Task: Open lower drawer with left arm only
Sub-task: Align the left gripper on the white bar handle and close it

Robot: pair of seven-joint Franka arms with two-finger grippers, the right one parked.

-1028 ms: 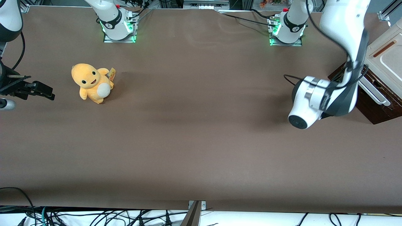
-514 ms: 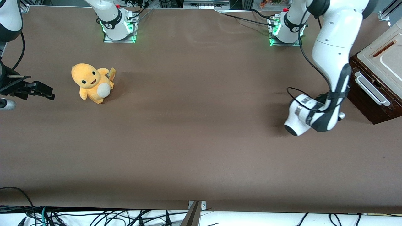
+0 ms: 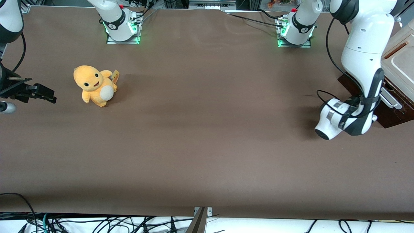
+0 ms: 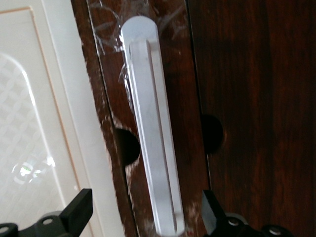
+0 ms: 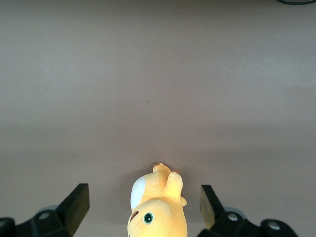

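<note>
The lower drawer (image 3: 392, 118) has a dark brown wood front and sits in a cabinet at the working arm's end of the table. Its silver bar handle (image 3: 391, 101) shows only at one end past the left arm (image 3: 364, 58). The arm's wrist (image 3: 343, 118) hangs right in front of the drawer and hides my gripper in the front view. In the left wrist view my gripper (image 4: 145, 215) is open. Its black fingertips (image 4: 81, 210) straddle the handle (image 4: 148, 113) without touching it. The drawer front (image 4: 177, 74) fills most of the view, and no pale inside shows.
The cabinet's cream top panel (image 3: 401, 61) rises above the drawer and also borders the handle (image 4: 44, 123). A yellow plush toy (image 3: 94, 85) sits toward the parked arm's end. Both arm bases (image 3: 296, 29) stand at the table's back edge.
The left arm's wrist has swung closer to the cabinet front and now covers most of the handle. The cabinet and the plush toy have not moved.
</note>
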